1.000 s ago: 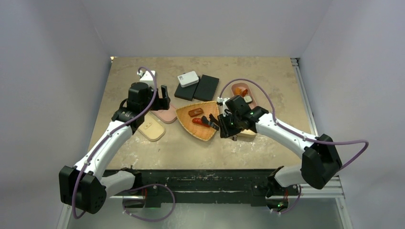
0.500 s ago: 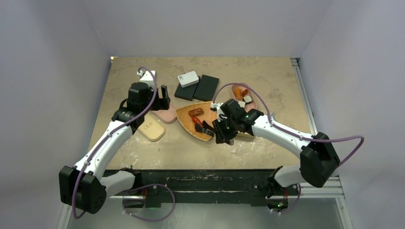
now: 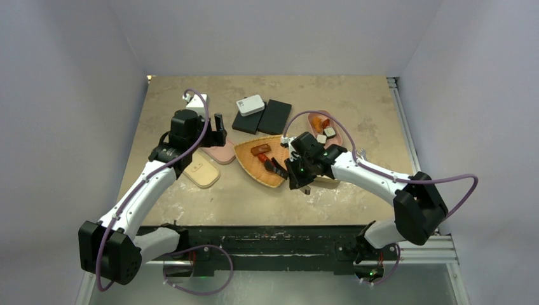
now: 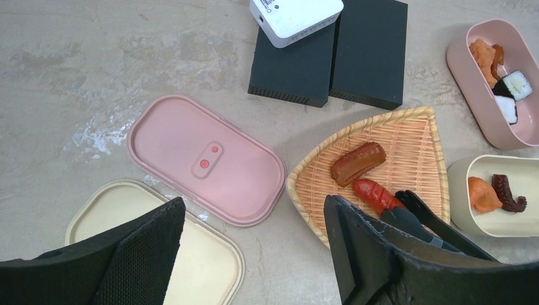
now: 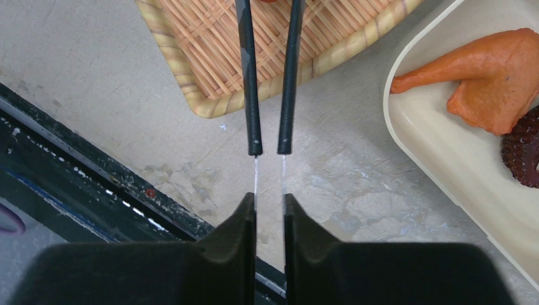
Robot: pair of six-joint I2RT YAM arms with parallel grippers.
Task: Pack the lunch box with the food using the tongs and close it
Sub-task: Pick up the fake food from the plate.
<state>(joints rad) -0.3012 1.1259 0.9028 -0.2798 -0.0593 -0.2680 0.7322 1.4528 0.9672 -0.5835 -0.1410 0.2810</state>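
My right gripper (image 3: 299,170) (image 5: 269,203) is shut on the tongs (image 5: 289,95), its fingers pressing the two thin arms close together. The tongs' black ends (image 4: 419,213) reach into the wicker tray (image 4: 407,143) at the near end of a red sausage (image 4: 374,192). A brown sausage (image 4: 358,163) lies beside it. The pink box (image 4: 473,86) holds orange and rice-roll pieces. The cream box (image 5: 445,165) holds an orange piece (image 5: 489,89) and a dark octopus piece (image 5: 524,152). My left gripper (image 3: 219,130) (image 4: 251,213) hangs open and empty above the lids.
A pink lid (image 4: 206,159) and a cream lid (image 4: 210,254) lie flat left of the tray. Two black blocks (image 4: 330,57) with a white device (image 4: 295,16) on them sit behind the tray. The table's front edge (image 5: 95,184) runs close under my right gripper.
My right gripper has shifted slightly toward the table's front edge and squeezed the tongs' arms closer together at the red sausage. The left arm has not moved.
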